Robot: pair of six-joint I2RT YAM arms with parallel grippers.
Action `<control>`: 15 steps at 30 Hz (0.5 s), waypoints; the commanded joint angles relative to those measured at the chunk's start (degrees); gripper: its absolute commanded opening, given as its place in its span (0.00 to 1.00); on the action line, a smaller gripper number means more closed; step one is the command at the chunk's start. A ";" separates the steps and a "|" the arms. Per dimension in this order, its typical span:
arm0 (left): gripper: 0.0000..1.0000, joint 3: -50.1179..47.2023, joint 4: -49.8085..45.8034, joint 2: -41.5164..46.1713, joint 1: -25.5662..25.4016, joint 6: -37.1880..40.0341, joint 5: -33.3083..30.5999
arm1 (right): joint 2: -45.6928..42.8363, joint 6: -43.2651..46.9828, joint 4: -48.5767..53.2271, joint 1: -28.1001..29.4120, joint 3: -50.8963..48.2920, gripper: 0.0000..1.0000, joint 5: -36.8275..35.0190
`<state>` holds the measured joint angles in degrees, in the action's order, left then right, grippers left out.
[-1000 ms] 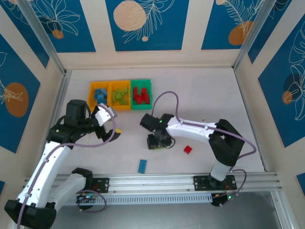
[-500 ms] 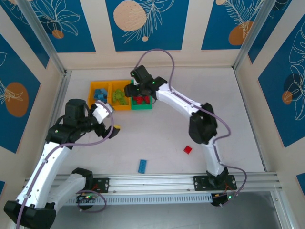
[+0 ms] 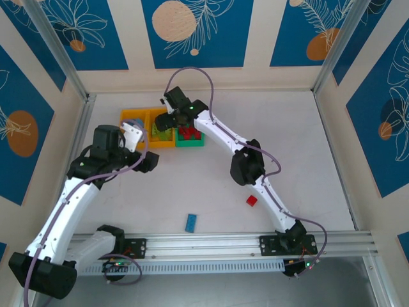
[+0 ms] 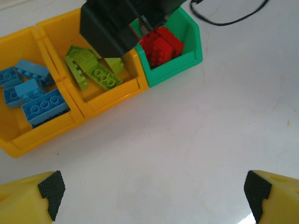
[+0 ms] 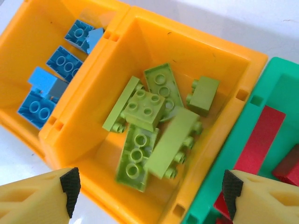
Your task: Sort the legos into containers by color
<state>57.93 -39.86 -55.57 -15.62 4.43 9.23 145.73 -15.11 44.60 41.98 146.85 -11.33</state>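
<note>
Three bins stand in a row at the back left. The left orange-yellow bin (image 4: 28, 135) holds blue legos (image 5: 61, 60). Several lime legos (image 5: 142, 109) lie in the middle orange-yellow bin (image 5: 88, 154), and one oblong lime brick (image 5: 172, 142) is blurred on top of the pile. Red legos (image 4: 161, 44) fill the green bin (image 4: 177, 67). My right gripper (image 5: 150, 186) (image 3: 167, 121) hangs open just over the middle bin with nothing between its fingers. My left gripper (image 4: 154, 200) (image 3: 148, 163) is open over bare table just in front of the bins.
A loose red lego (image 3: 252, 201) and a loose blue lego (image 3: 191, 222) lie on the white table (image 3: 307, 160) near the front. The right arm's links stretch across the middle of the table. Walls close the back and both sides.
The right arm swung from the table's middle up to the bins and now stands open over the middle one. The left arm shifted a little towards the bins.
</note>
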 commanded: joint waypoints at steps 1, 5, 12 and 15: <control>1.00 0.79 0.19 -0.23 -0.38 -7.31 -2.05 | -9.21 1.10 1.50 -0.57 -2.99 0.82 1.77; 0.98 1.61 -2.28 -1.62 -0.76 -16.92 0.57 | -18.89 -2.86 2.37 -2.49 -12.21 0.81 3.56; 0.89 -2.86 -5.46 -3.17 -11.88 -30.47 -1.43 | -44.42 -12.35 -4.46 -9.55 -45.28 0.81 8.03; 0.89 -4.22 -5.88 -5.62 -21.47 -33.29 -3.86 | -53.17 -14.89 -5.42 -11.94 -58.08 0.82 8.01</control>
<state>55.27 -43.09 -59.22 -30.81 -22.24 7.20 97.54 -25.21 40.16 30.72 97.82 -5.48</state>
